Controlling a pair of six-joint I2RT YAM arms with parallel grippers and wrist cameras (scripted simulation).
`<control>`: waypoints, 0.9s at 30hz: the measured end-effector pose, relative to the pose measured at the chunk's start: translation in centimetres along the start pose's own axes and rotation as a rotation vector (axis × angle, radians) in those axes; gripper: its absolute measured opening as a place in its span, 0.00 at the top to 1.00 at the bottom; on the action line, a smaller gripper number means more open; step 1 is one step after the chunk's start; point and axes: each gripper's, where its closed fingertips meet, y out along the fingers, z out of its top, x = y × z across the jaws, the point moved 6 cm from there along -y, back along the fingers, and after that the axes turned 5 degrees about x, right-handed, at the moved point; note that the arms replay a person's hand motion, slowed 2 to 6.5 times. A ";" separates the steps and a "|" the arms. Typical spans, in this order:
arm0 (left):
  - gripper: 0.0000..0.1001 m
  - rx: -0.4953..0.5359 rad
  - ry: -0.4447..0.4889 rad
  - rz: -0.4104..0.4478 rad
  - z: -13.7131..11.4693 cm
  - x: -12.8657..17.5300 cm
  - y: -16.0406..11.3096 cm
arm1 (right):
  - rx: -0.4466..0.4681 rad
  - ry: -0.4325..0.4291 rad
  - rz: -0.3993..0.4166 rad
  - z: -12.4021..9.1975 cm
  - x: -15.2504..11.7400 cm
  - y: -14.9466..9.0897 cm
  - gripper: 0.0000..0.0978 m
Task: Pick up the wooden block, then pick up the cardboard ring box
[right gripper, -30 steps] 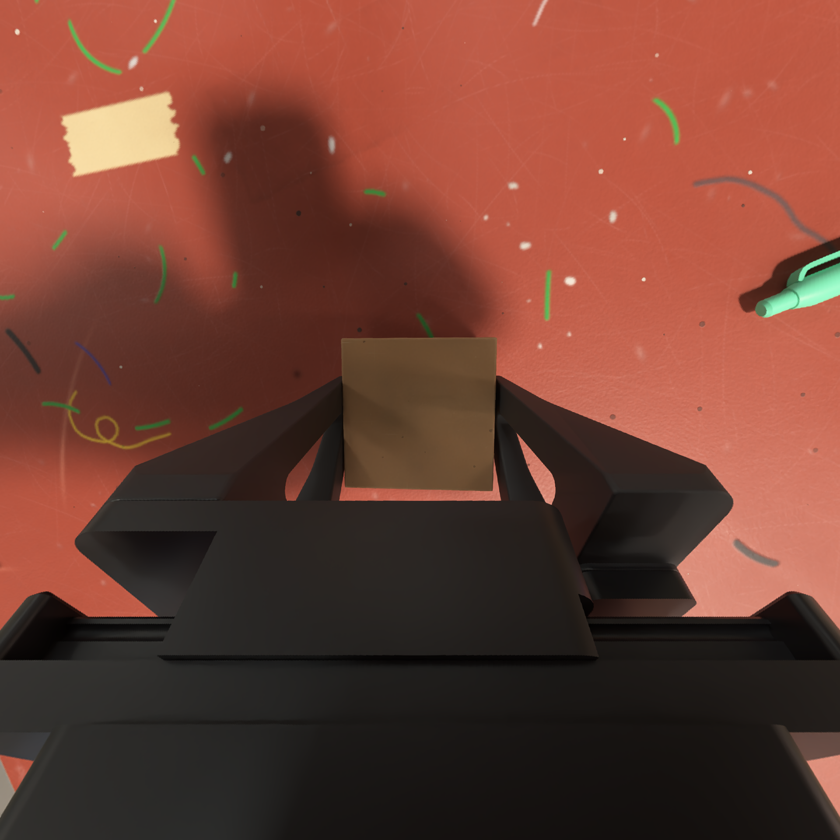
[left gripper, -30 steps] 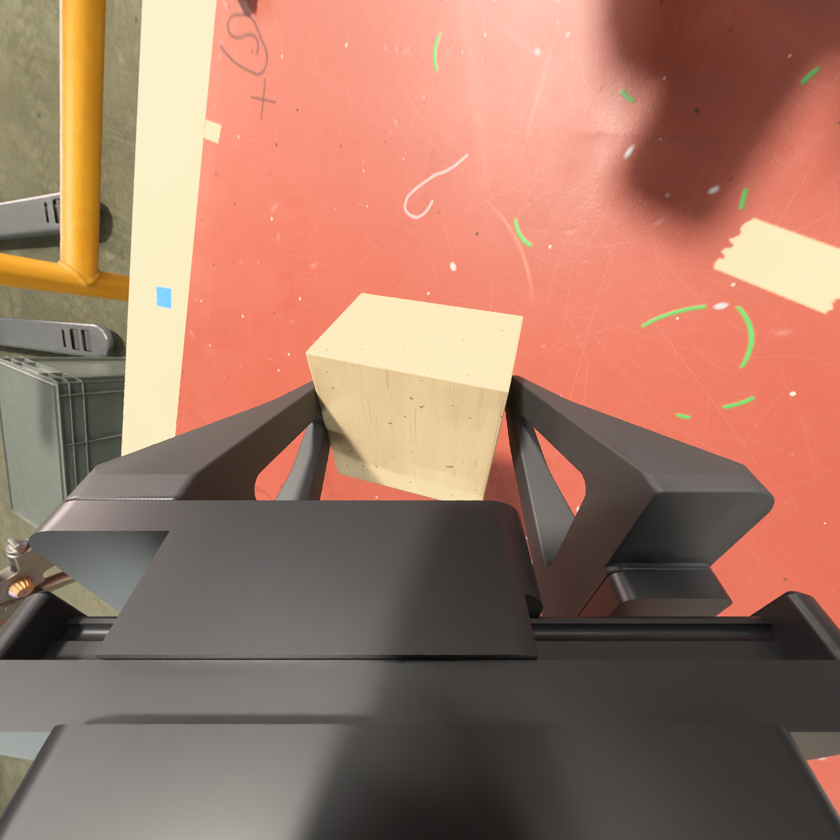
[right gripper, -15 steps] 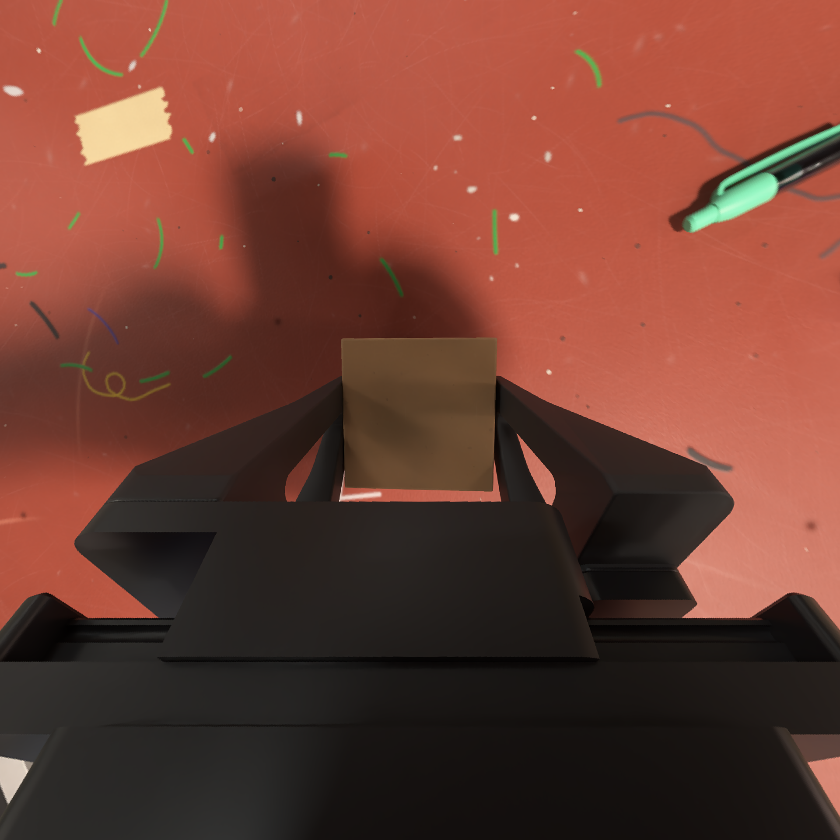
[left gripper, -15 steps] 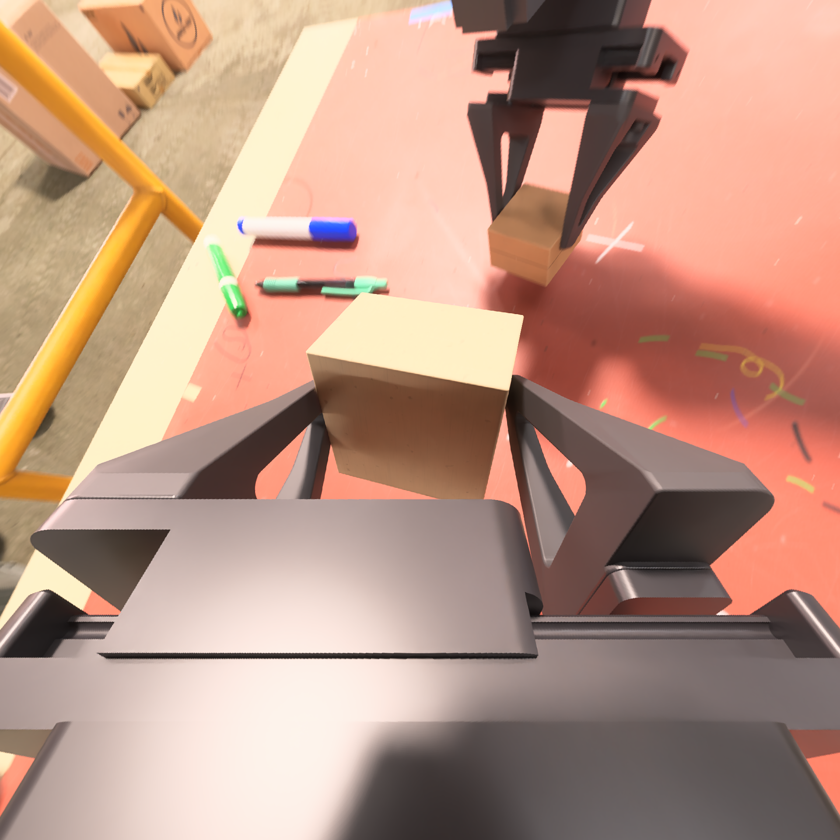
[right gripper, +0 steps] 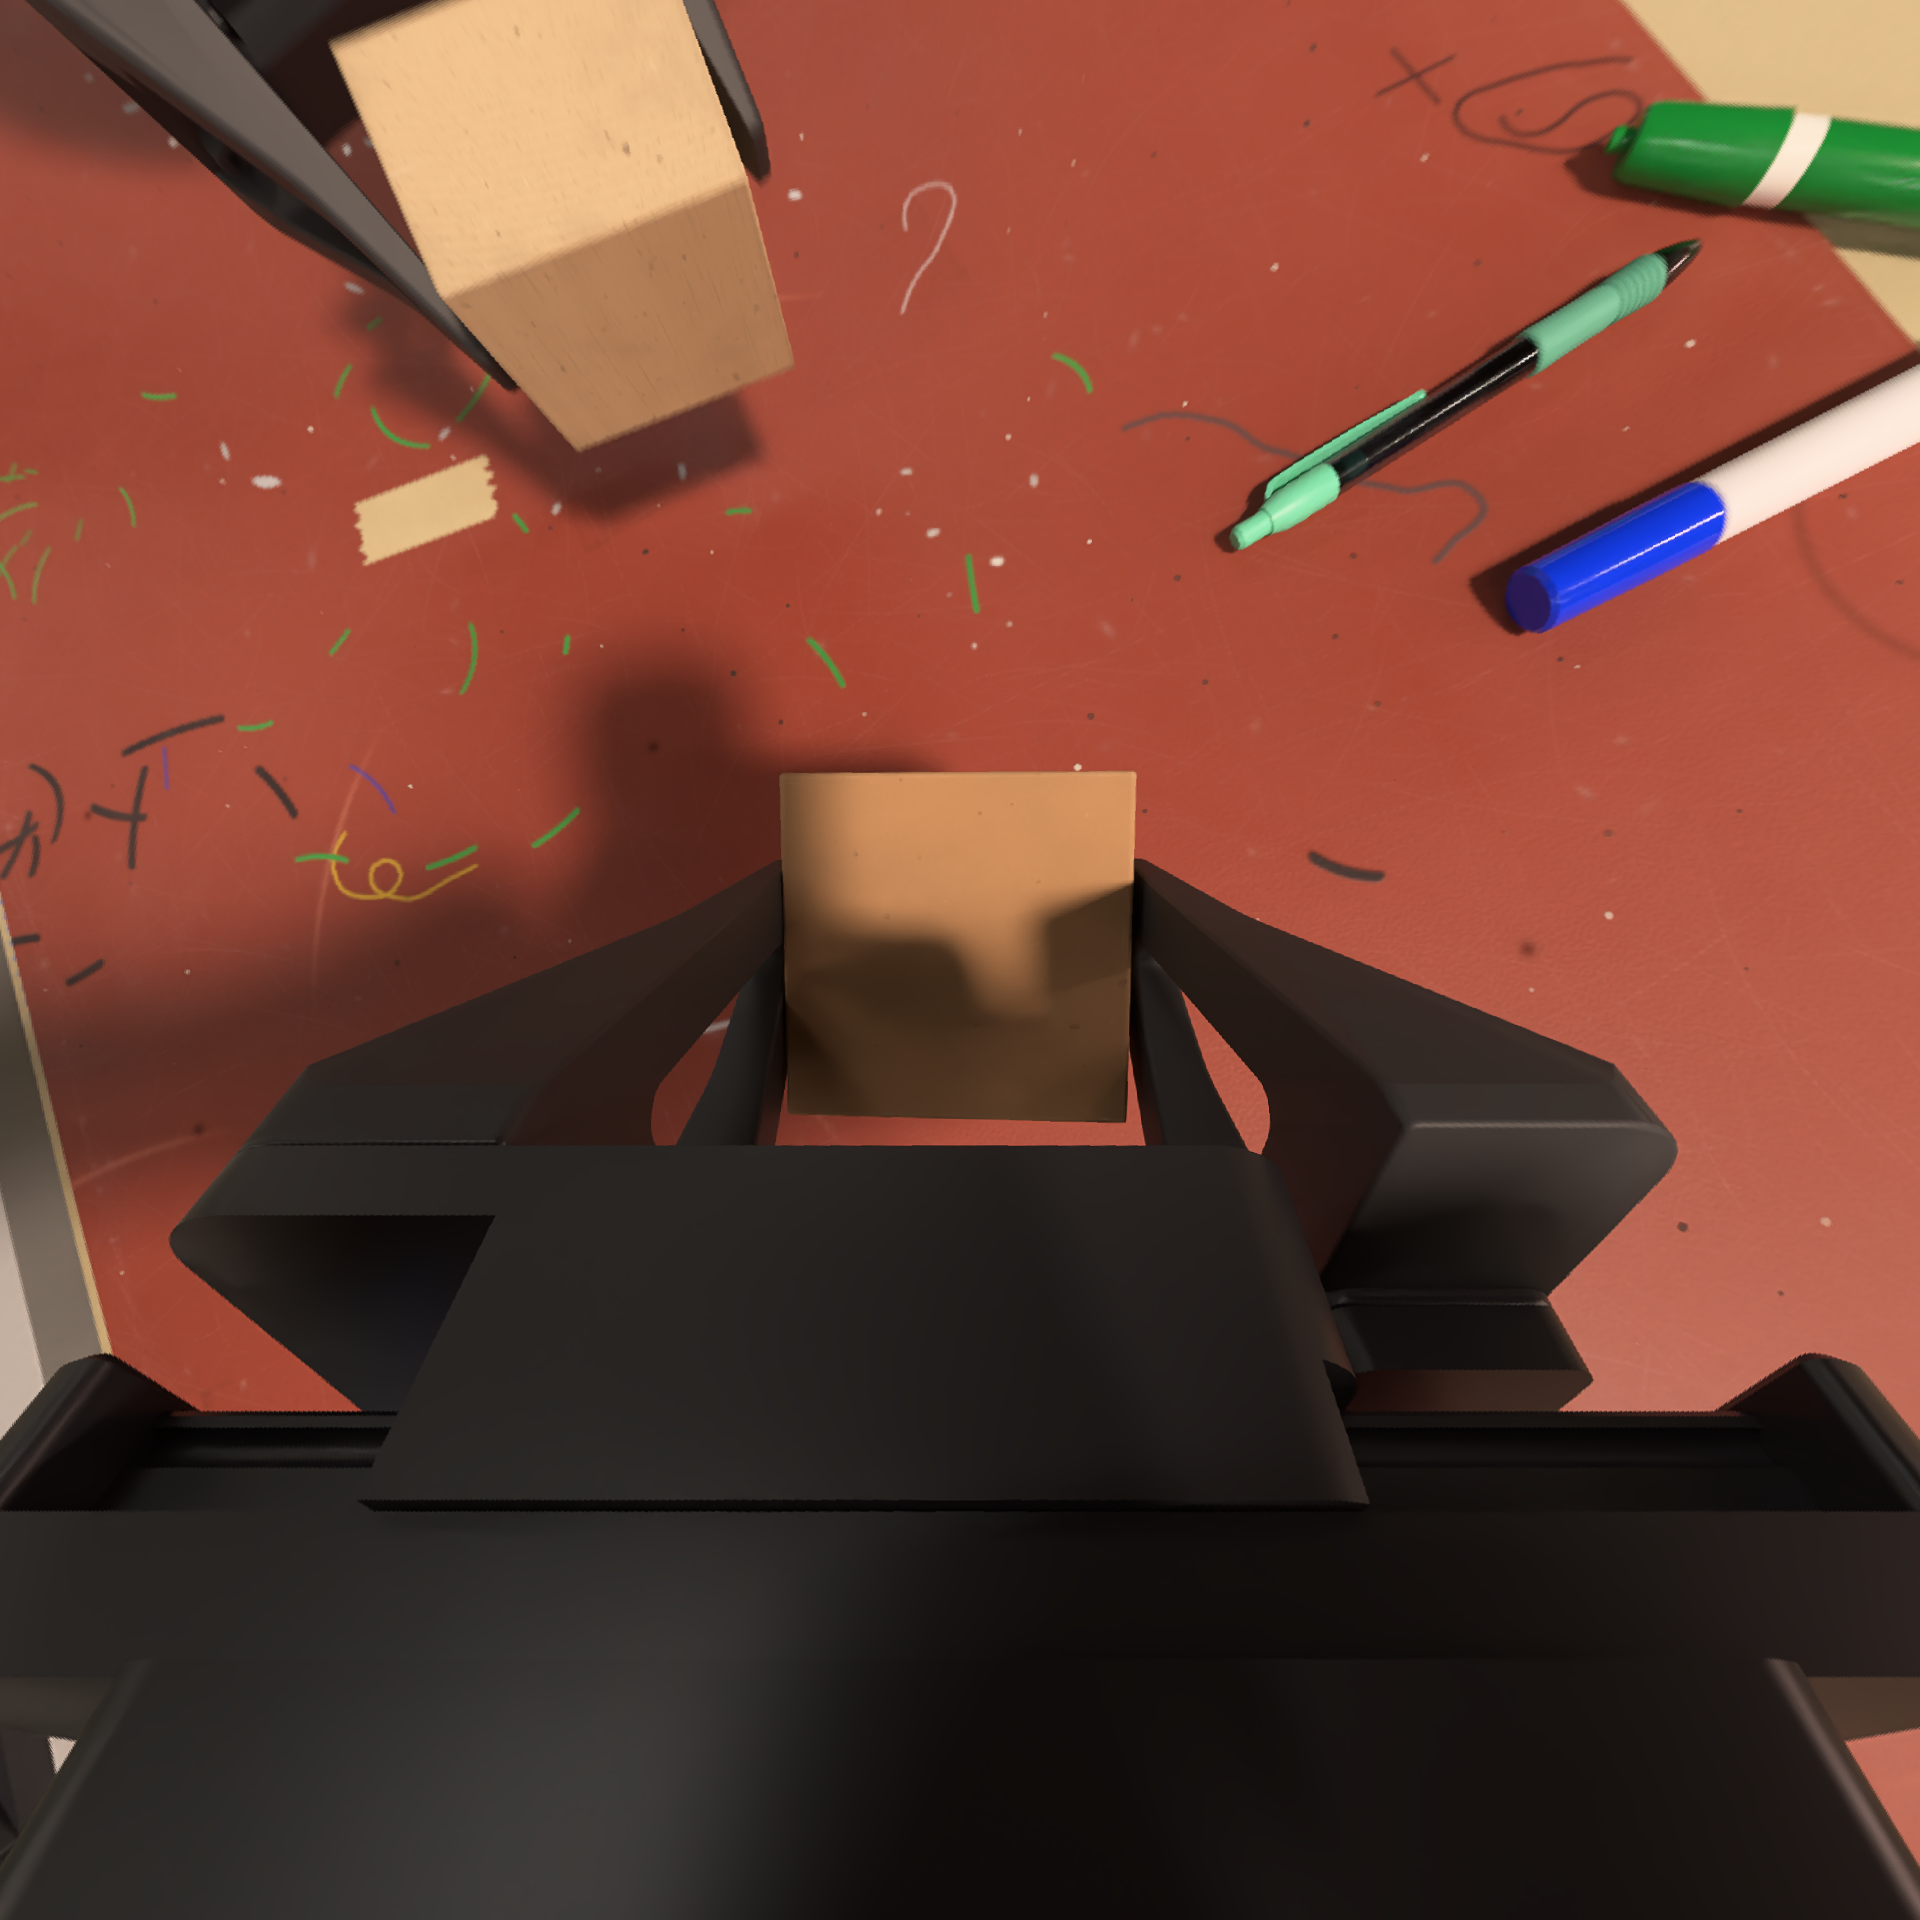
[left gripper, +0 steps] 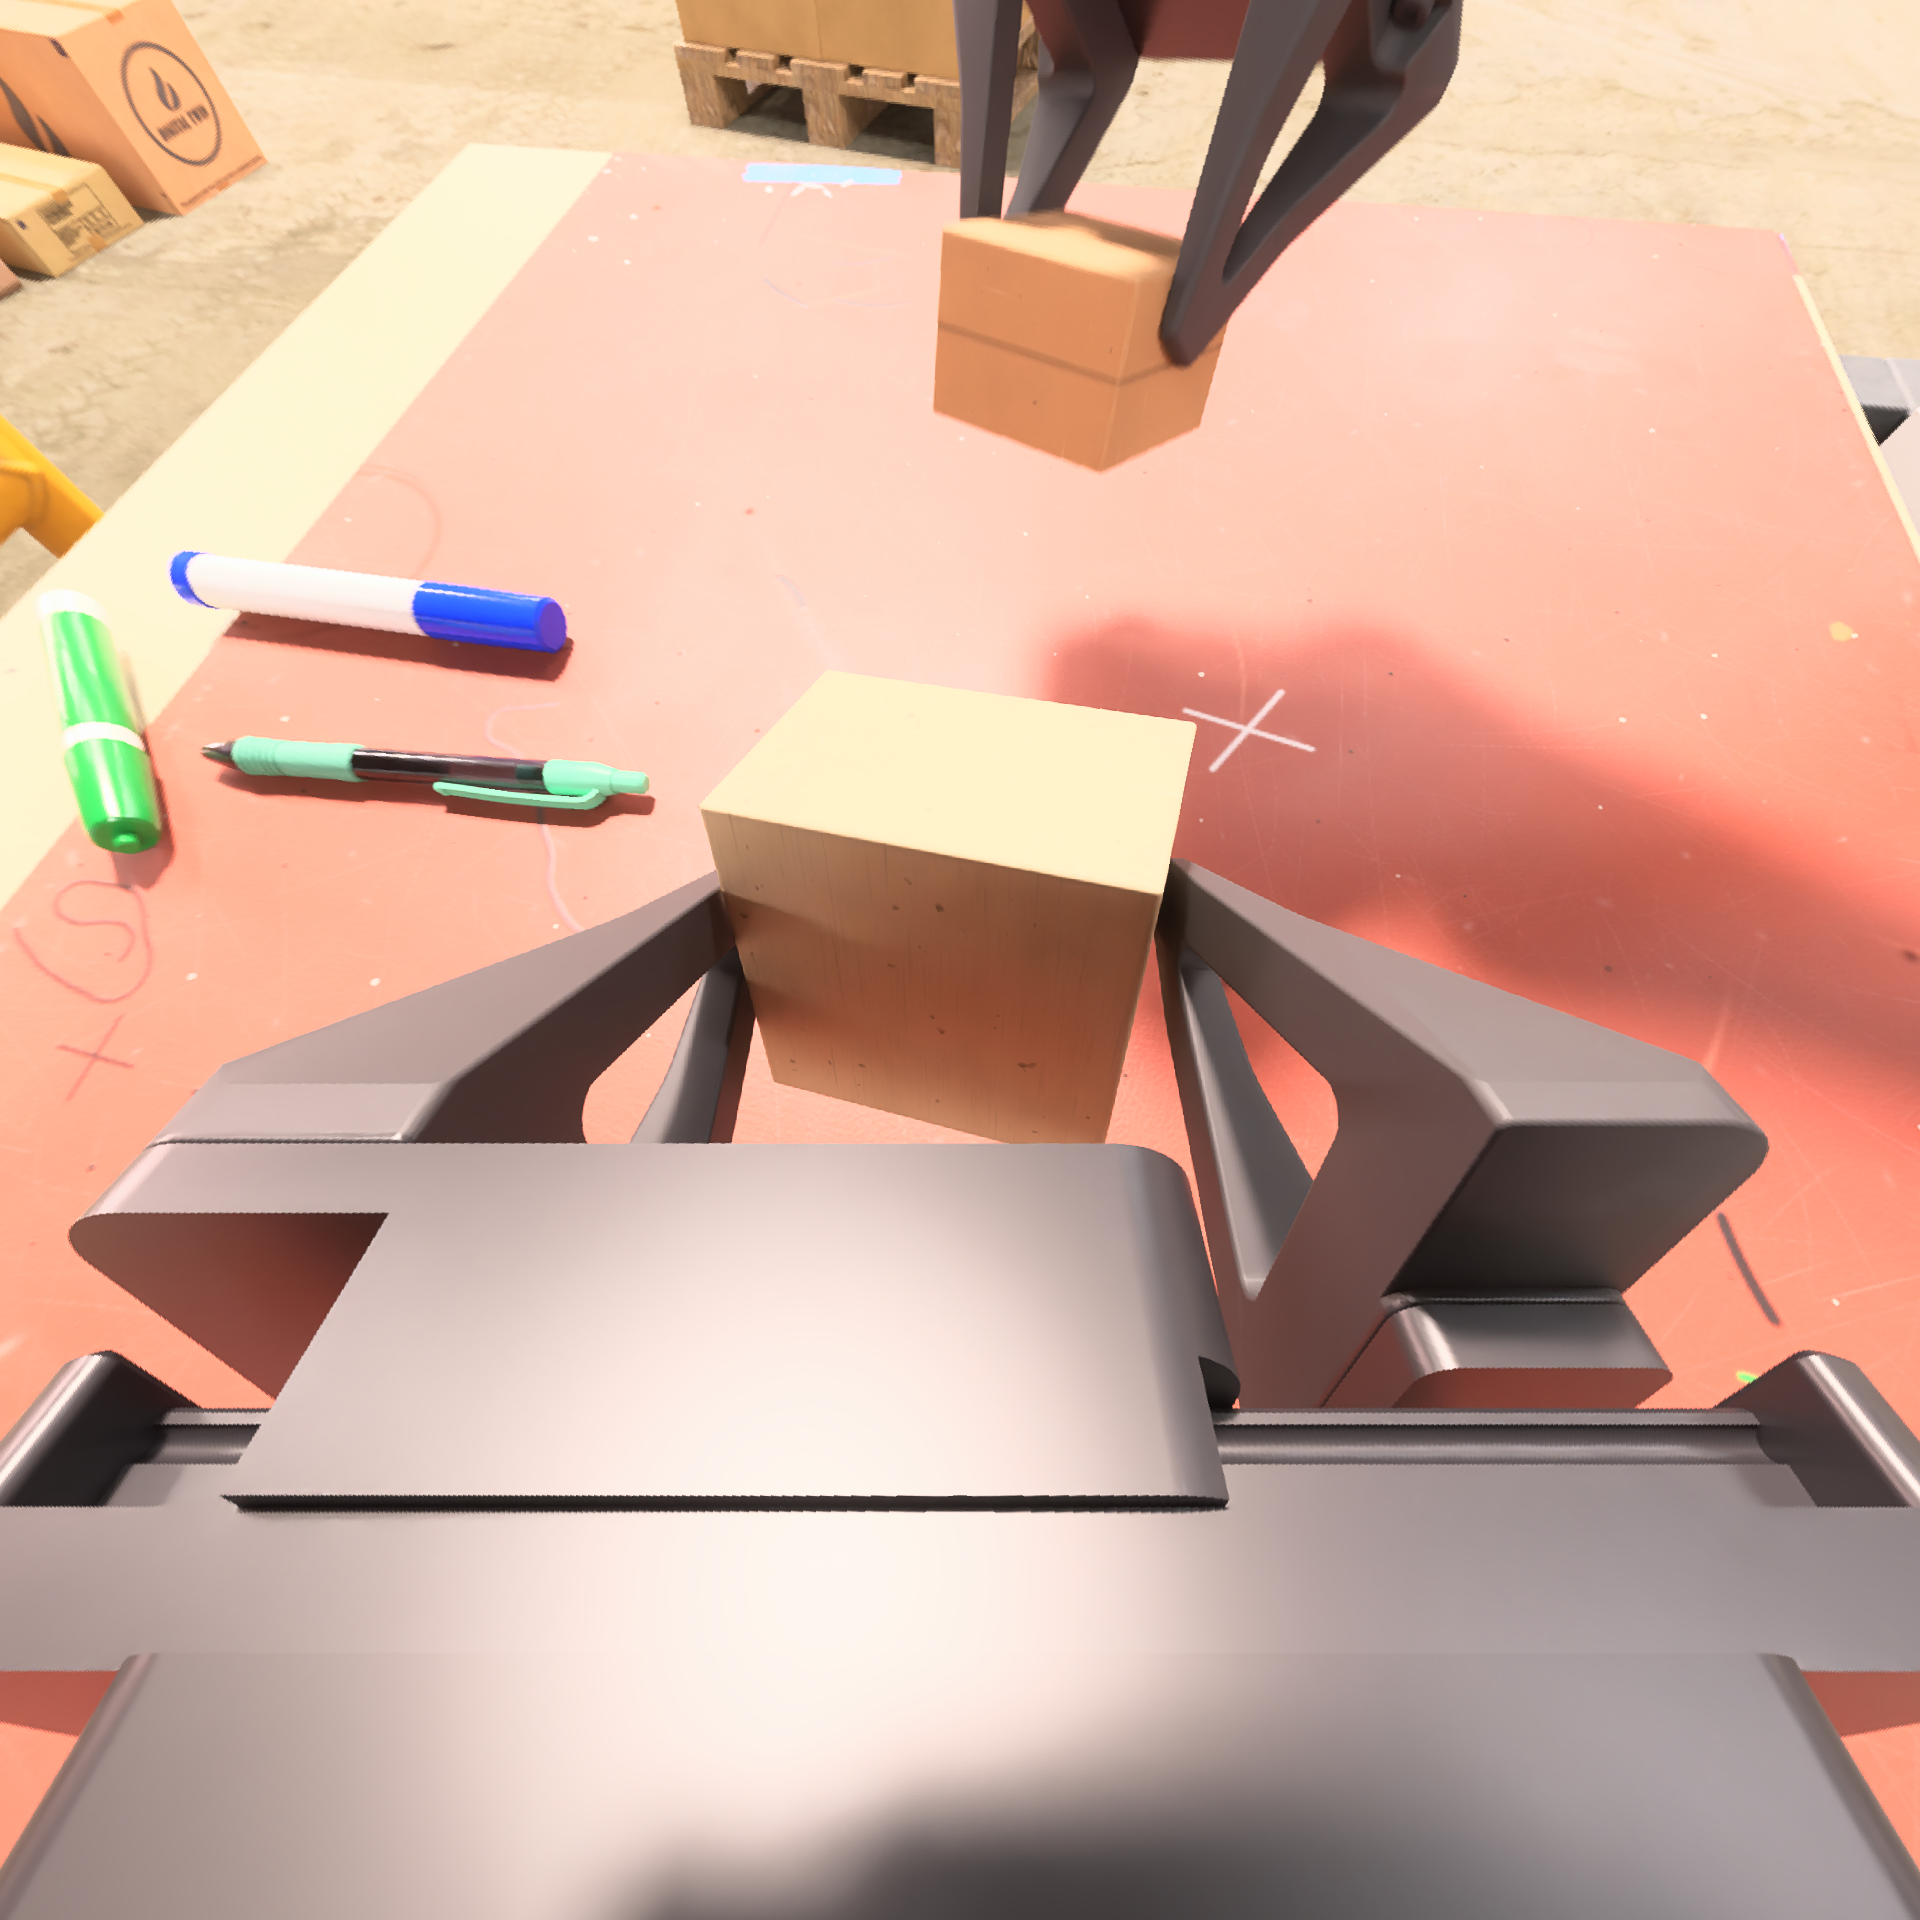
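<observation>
Table (left gripper: 1455, 582): red mat under me, scribbled and scratched, with a pale strip along one edge.
My left gripper (left gripper: 940, 935): closed on the wooden block, one finger pressed against each side.
My right gripper (right gripper: 956, 935): clamped on the cardboard ring box; the left wrist view shows it (left gripper: 1081, 281) ahead, coming down from above.
Wooden block (left gripper: 945, 914): pale cube, gripped between my left fingers and off the mat; in the right wrist view it (right gripper: 582, 208) hangs above its own shadow.
Cardboard ring box (right gripper: 956, 935): brown, held square between my right fingers; the left wrist view shows it (left gripper: 1060, 332) clear of the mat, a seam running around its middle.
Blue and white marker (left gripper: 364, 601): lying flat on the mat, near the pale strip.
Green marker (left gripper: 99, 722): lying across the edge of the mat and the strip.
Teal pen (left gripper: 426, 774): flat on the mat, just beside the blue and white marker, apart from the block.
Tape scrap (right gripper: 424, 509): small beige piece stuck to the mat near the block's shadow.
</observation>
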 end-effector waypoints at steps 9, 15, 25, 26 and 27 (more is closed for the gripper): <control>0.36 0.031 -0.004 -0.025 -0.5 0.1 1.1 | 0.062 0.001 0.006 0.2 0.1 -1.3 0.47; 0.36 0.058 -0.023 -0.055 -0.2 0.3 1.2 | 0.043 -0.006 -0.001 0.1 0.1 -1.2 0.47; 0.36 0.028 -0.040 -0.073 -1.1 0.2 1.5 | 0.002 -0.028 0.006 0.1 -0.2 -0.2 0.47; 0.36 0.027 -0.041 -0.074 -1.2 0.2 1.5 | 0.000 -0.029 0.007 0.1 -0.2 -0.1 0.47; 0.36 0.027 -0.041 -0.074 -1.2 0.2 1.6 | -0.003 -0.029 0.008 0.1 -0.2 0.0 0.47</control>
